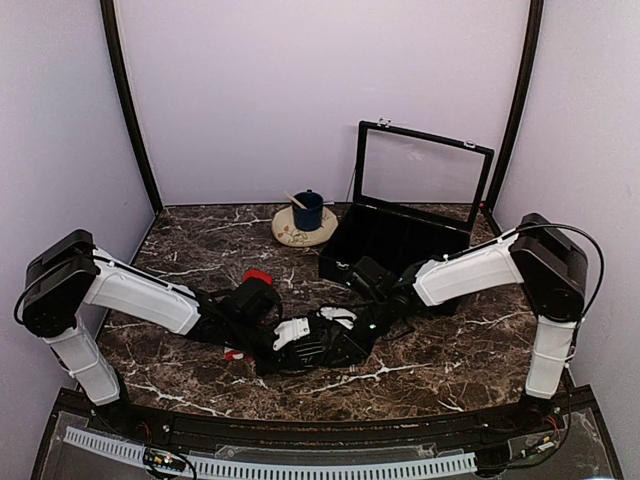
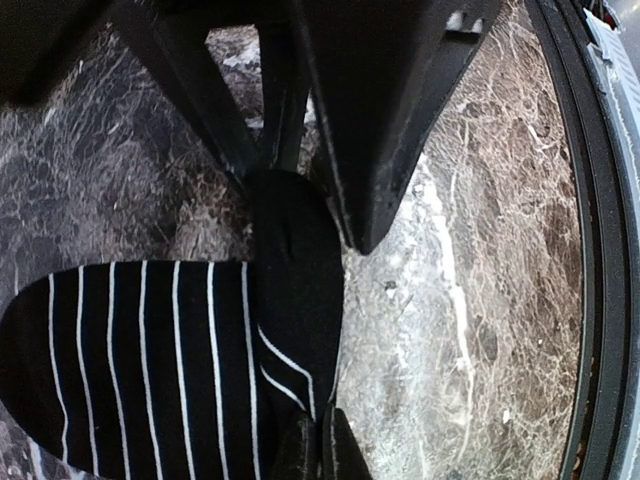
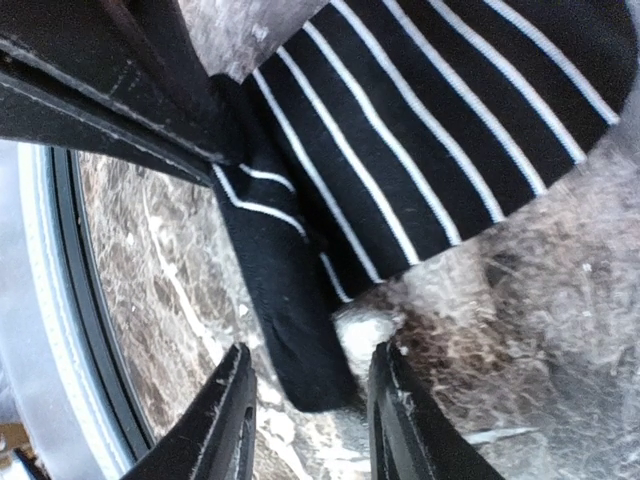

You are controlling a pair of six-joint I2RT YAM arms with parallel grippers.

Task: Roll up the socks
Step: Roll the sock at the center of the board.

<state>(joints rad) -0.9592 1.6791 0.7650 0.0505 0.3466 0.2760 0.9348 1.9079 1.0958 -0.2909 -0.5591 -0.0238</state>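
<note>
The black sock with thin white stripes lies flat on the marble table, near the front middle. My left gripper is shut on its folded plain black edge. My right gripper is open, one finger on each side of that folded end without pinching it. In the top view both grippers meet over the dark sock, the left gripper coming from the left and the right gripper from the right. Small red bits show beside the left arm; the red sock is mostly hidden.
A black case with its clear lid raised stands at the back right. Left of it a blue cup with a stick sits on a round saucer. The table's black front rim runs close by the grippers.
</note>
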